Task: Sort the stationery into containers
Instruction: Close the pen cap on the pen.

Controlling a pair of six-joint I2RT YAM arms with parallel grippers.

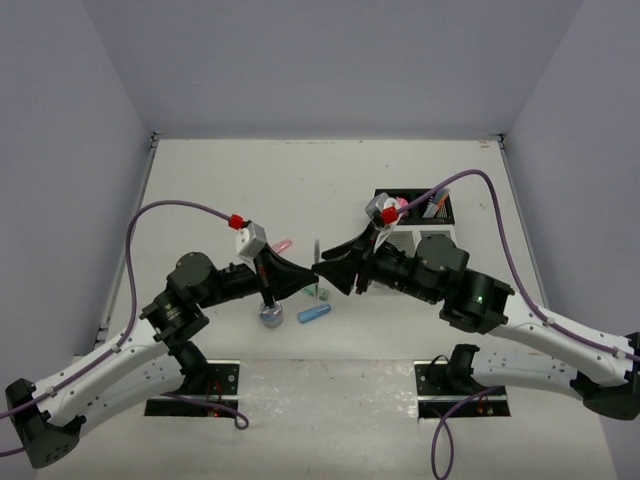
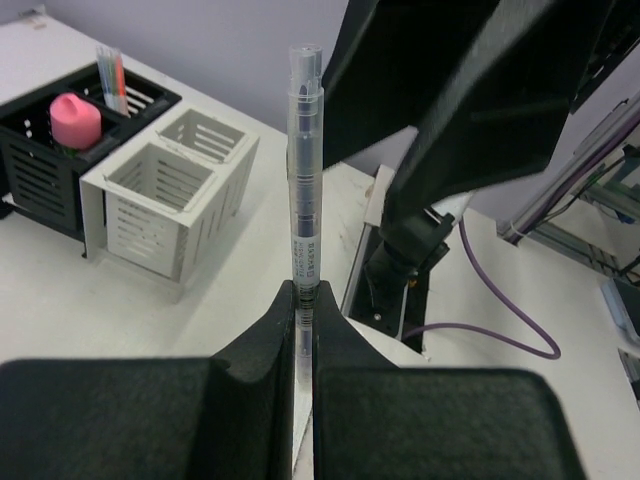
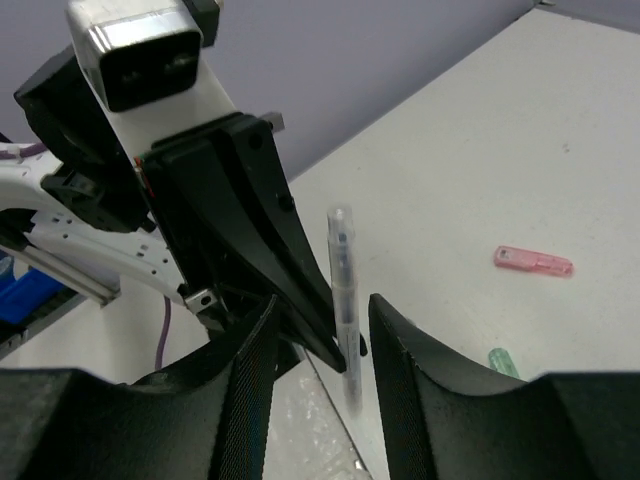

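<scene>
White table [image 1: 300, 190], left fingers [image 2: 262, 345] pinching upright pen [image 2: 303, 180], right fingers [image 3: 250, 385] spread nearby

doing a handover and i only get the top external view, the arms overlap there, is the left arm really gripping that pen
Observer: Yes. On the left wrist view the left gripper has its jaws shut on the clear pen, which stands upright out of them.
Operator: has the right one got it yet
Observer: No. On the right wrist view the right gripper has its jaws open on either side of the pen, not clamped on it.
Operator: is the white box free
Observer: The left wrist view shows both compartments of the white organiser with nothing showing in them.
</scene>
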